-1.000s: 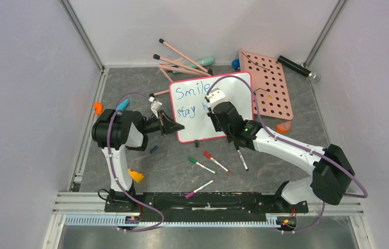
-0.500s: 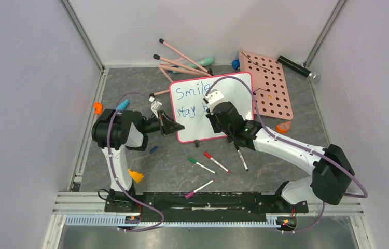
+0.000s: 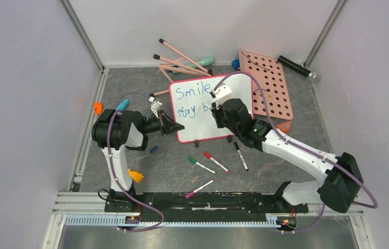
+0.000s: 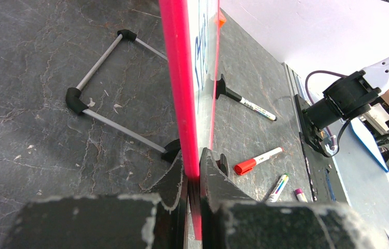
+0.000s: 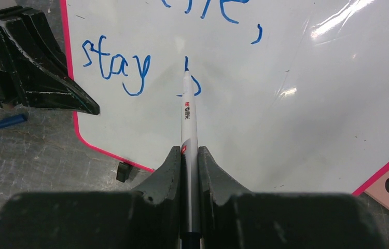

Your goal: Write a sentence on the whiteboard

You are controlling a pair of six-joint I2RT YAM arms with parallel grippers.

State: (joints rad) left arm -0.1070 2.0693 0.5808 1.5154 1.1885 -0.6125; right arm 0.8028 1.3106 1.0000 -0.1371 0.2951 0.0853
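Observation:
The whiteboard stands tilted on the dark table, its pink rim edge-on in the left wrist view. My left gripper is shut on its left edge. The sentence is blue handwriting: "Smile," above "stay" and a "b". My right gripper is shut on a blue marker. The marker's tip is lifted off the board, in front of the "b". In the top view the right wrist hides the end of both lines.
A pink pegboard lies right of the board, pink sticks behind it. Loose markers lie in front: red, green, black, purple. A blue cap lies near the left arm.
My right arm has lifted away from the board with the marker. The left gripper and the whiteboard have not moved.

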